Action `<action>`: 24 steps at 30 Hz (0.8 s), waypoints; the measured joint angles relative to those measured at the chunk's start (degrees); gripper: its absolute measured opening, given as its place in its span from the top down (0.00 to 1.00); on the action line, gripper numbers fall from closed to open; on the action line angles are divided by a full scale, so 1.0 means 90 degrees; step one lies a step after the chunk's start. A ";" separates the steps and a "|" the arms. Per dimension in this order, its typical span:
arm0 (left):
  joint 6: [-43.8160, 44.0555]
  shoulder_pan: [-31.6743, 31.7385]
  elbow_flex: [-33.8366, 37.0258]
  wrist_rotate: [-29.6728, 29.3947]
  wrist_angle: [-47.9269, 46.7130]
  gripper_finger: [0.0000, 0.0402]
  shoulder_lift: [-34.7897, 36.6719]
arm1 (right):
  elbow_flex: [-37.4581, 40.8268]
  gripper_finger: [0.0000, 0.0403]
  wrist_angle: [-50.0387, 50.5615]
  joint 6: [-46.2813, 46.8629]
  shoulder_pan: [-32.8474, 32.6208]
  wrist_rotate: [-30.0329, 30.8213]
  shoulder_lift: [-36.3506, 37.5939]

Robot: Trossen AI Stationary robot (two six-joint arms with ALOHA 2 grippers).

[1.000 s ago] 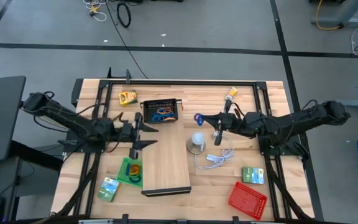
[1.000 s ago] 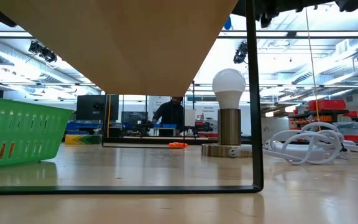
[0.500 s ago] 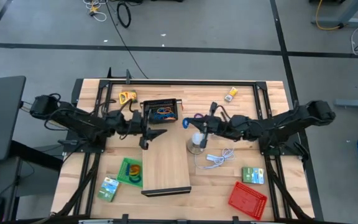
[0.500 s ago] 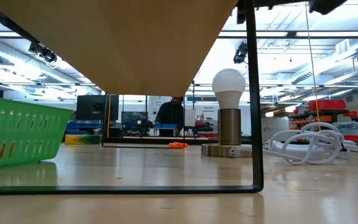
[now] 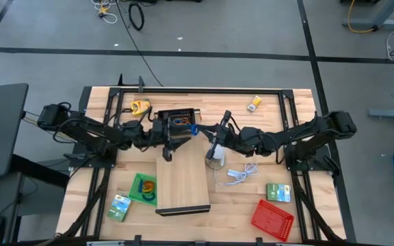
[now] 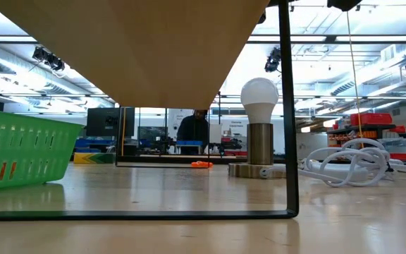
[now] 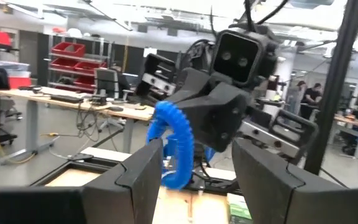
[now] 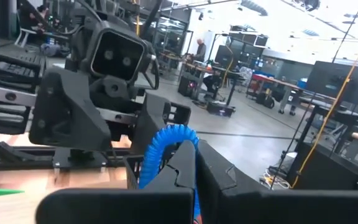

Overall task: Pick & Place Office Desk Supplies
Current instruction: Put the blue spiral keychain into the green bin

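Just beside the black tray (image 5: 178,120), our right gripper (image 8: 185,163) clenches the blue band (image 8: 166,147), holding it between the spread, empty fingers (image 7: 143,167) of our left gripper (image 7: 194,163).

You're in a robotics lab: grey taped concrete floor (image 5: 252,34), workbenches (image 7: 73,102) with red bins on the right, monitors, ceiling strip lights (image 6: 372,39), people (image 6: 194,128) working behind.
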State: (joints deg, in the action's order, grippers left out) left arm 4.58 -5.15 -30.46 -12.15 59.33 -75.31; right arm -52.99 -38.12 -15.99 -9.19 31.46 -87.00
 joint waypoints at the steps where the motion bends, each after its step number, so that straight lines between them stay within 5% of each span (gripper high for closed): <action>1: 0.0003 0.0000 0.0000 -0.0070 -0.0007 0.50 0.0000 | 0.0000 1.00 -0.0013 0.0000 0.0000 0.0000 0.0000; 24: 0.0071 0.0222 -0.0579 -0.0224 -0.0697 0.50 -0.0247 | -0.0005 1.00 -0.0196 -0.0024 0.0005 -0.0015 0.0000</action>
State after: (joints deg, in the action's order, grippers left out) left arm 5.22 -3.15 -35.67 -14.17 53.05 -77.53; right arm -53.04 -39.88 -16.20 -9.15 31.33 -87.00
